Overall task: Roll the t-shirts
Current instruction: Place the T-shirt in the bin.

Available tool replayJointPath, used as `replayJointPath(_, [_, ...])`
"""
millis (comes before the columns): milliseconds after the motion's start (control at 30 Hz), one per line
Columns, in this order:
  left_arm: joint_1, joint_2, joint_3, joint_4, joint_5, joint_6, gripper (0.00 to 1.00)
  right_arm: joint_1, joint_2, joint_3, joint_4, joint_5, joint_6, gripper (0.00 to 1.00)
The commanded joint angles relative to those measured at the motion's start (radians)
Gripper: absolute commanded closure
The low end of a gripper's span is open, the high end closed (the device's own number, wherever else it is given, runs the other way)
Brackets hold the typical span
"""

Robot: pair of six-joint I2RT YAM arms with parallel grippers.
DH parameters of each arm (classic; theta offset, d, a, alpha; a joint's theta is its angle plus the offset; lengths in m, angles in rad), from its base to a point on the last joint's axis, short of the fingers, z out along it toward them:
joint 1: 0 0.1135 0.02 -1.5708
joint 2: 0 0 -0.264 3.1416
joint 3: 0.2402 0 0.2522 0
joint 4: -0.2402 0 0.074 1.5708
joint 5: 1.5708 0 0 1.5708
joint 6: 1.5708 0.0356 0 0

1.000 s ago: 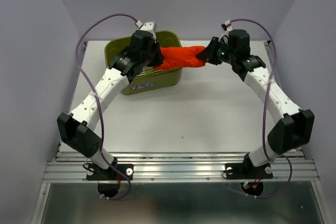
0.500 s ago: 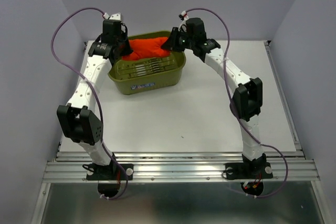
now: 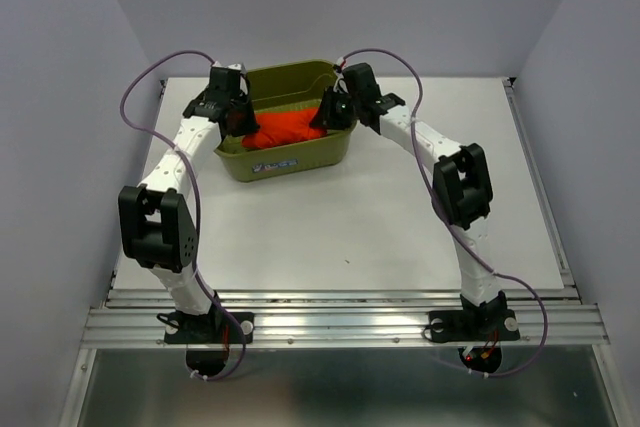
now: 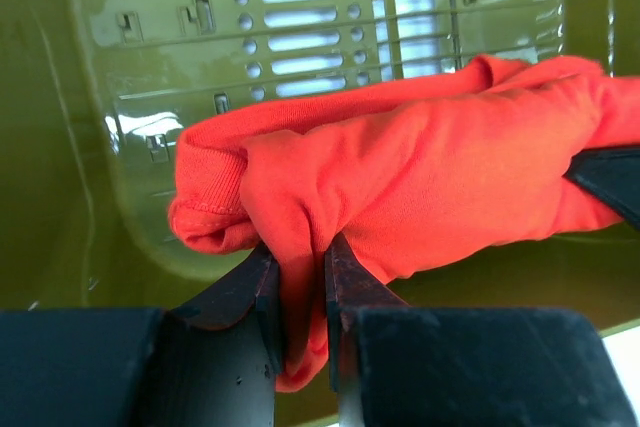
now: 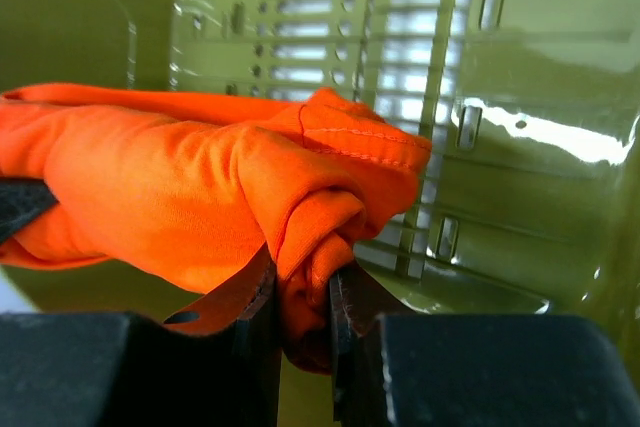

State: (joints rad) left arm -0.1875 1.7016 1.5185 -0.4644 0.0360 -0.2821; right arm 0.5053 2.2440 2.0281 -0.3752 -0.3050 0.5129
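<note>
The orange-red t-shirt (image 3: 283, 129) is rolled into a thick bundle and hangs inside the olive-green slotted basket (image 3: 300, 157). My left gripper (image 3: 238, 123) is shut on the roll's left end; in the left wrist view the cloth (image 4: 420, 177) is pinched at the gripper (image 4: 300, 277). My right gripper (image 3: 328, 117) is shut on the roll's right end; in the right wrist view the cloth (image 5: 200, 187) is pinched at the gripper (image 5: 302, 287). Both grippers reach down inside the basket.
The basket stands at the back middle-left of the white table (image 3: 400, 217). Its solid walls (image 4: 330, 27) (image 5: 450, 97) rise close around both grippers. Grey walls enclose the table on three sides.
Both arms carried the rolled t-shirt leftward from beside the basket to over it, then lowered it inside the basket. Both grippers kept their hold.
</note>
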Motion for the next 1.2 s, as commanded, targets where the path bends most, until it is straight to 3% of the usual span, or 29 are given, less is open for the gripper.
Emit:
replayJointPath(0, [0.011, -0.034, -0.035, 0.067, 0.021, -0.012, 1.0, 0.001, -0.086, -0.061, 0.01, 0.061, -0.014, 0.99])
replayJointPath(367, [-0.001, -0.111, -0.138, 0.044, 0.059, -0.014, 1.0, 0.019, -0.172, -0.147, -0.036, 0.11, -0.022, 0.99])
replayJointPath(633, [-0.026, -0.186, -0.207, 0.02, 0.087, -0.032, 1.0, 0.03, -0.287, -0.305, -0.037, 0.125, -0.022, 0.99])
replayJointPath(900, [-0.059, -0.103, -0.215, 0.018, 0.105, -0.005, 1.0, 0.049, -0.29, -0.379, -0.044, 0.145, -0.04, 0.99])
replayJointPath(1167, [-0.072, 0.001, -0.201, 0.009, 0.071, 0.017, 1.0, 0.058, -0.195, -0.344, -0.071, 0.176, -0.065, 0.99])
